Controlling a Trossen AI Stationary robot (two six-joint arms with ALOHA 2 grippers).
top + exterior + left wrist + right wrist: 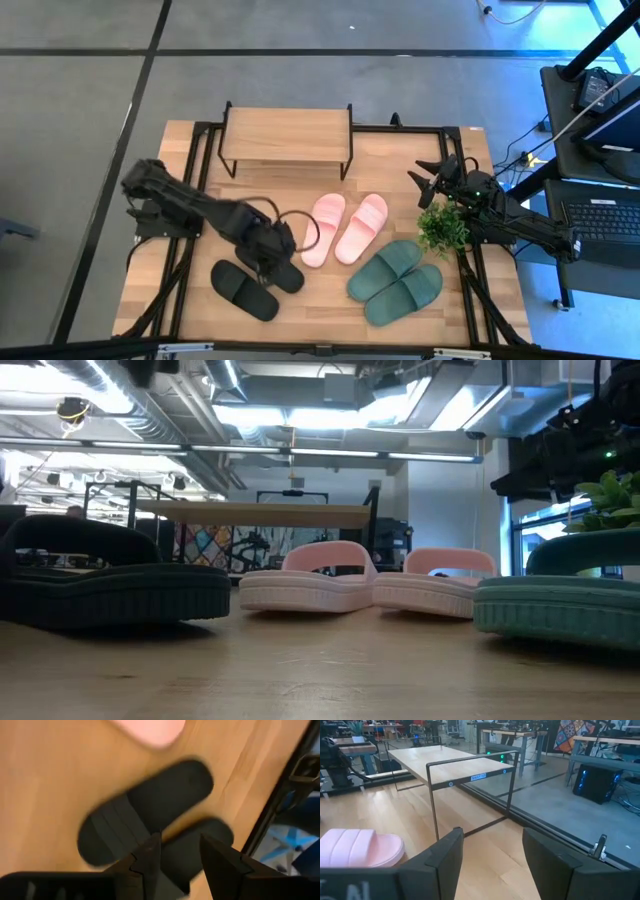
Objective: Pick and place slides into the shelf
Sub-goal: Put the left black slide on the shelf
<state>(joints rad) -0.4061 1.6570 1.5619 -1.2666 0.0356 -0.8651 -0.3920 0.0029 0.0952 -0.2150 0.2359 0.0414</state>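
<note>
Two black slides (245, 290) (145, 810) lie side by side, soles down, on the table's near left. My left gripper (275, 245) (180, 850) hangs well above them, pointing down, open, and hides part of the one nearer the middle (205, 840). A pink pair (343, 228) (310, 585) lies at the centre and a green pair (396, 282) (560, 600) at the near right. The shelf (286, 135) (450, 762) stands at the far edge. My right gripper (430, 180) (492, 855) waits open at the far right.
A small green plant (443, 228) stands between the green slides and the right arm. The black table frame (200, 170) runs along the left and right sides. Bare wood lies between the shelf and the slides.
</note>
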